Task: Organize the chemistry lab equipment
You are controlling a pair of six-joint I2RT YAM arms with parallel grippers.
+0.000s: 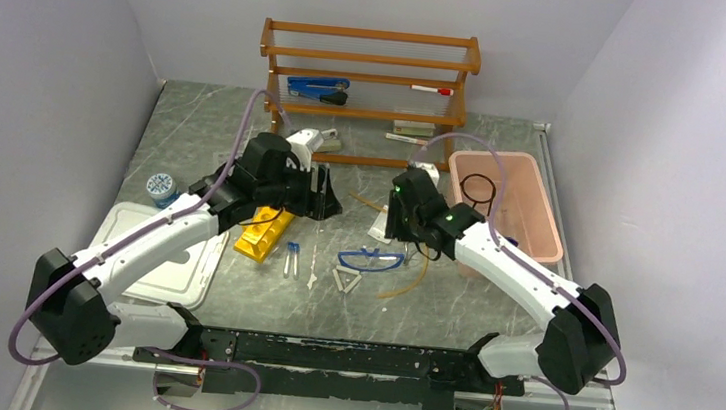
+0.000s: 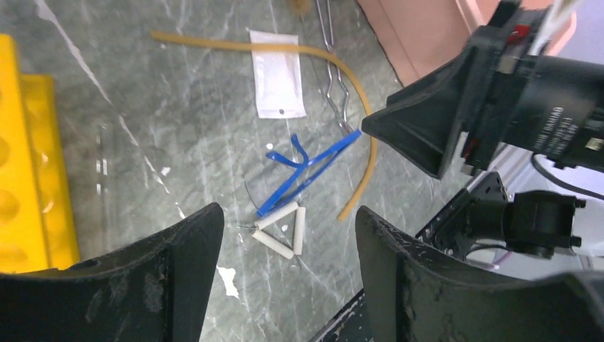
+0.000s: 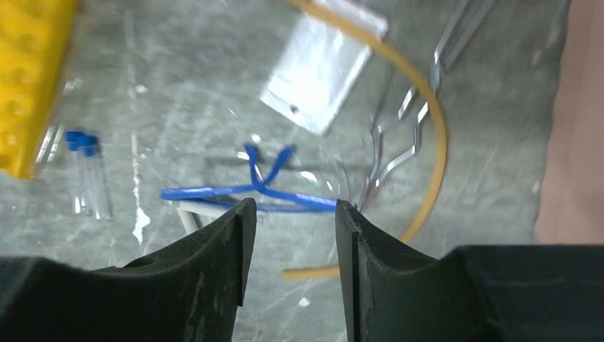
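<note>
My left gripper (image 1: 324, 201) (image 2: 288, 217) hangs open and empty above the table, just right of the yellow holed rack (image 1: 261, 235) (image 2: 28, 164). Below it lie the white triangle (image 1: 347, 281) (image 2: 281, 228) and the blue goggles (image 1: 371, 259) (image 2: 299, 174). My right gripper (image 1: 399, 224) (image 3: 295, 206) is open too, holding nothing, over the goggles (image 3: 249, 191). Amber tubing (image 1: 407, 285) (image 3: 434, 142) curves around a bent metal wire (image 3: 406, 135) and a clear bag (image 1: 380, 225) (image 3: 324, 68). Two blue-capped tubes (image 1: 292, 256) (image 3: 89, 171) lie beside the rack.
A pink bin (image 1: 505, 204) at the right holds a black wire ring (image 1: 478, 188). The wooden shelf (image 1: 368, 60) at the back carries a blue stapler (image 1: 318, 88) and a marker (image 1: 432, 90). A white lidded box (image 1: 168, 262) and a tape roll (image 1: 160, 185) sit at the left.
</note>
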